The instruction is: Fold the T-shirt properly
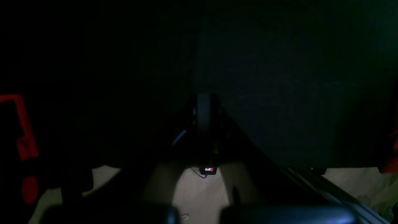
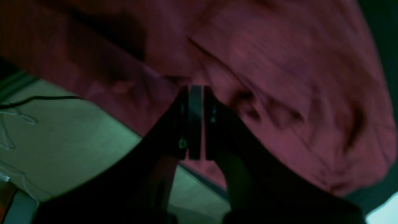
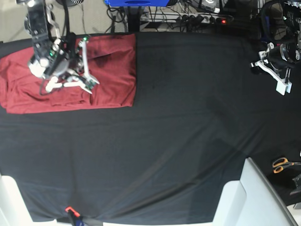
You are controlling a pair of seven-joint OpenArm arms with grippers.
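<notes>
The table [image 3: 178, 117] under its black cloth fills most of the base view, and nearly all of it lies bare, from the middle across to the right edge and down to the near edge. The T-shirt [image 3: 108, 75] sits in the far left corner, folded into a wide rectangle whose right edge runs straight and whose left end reaches the table's edge; its front edge is a little uneven and the cloth is rumpled on the left.

The right tool [image 3: 89, 82] is over the shirt's middle, well inside its outline. The right wrist view shows what the base view cannot: the fingers [image 2: 195, 118] pressed together with nothing between them, their tips well above the maroon knit, which is creased in soft diagonal folds, with pale floor [image 2: 71, 137] beyond the shirt's lower edge.

The left tool [image 3: 282, 87] hangs at the table's far right edge, well apart from the shirt. Its wrist view is almost black; its fingers [image 1: 203, 115] are together and empty.

Orange-handled scissors [image 3: 282, 164] lie off the table at lower right.
</notes>
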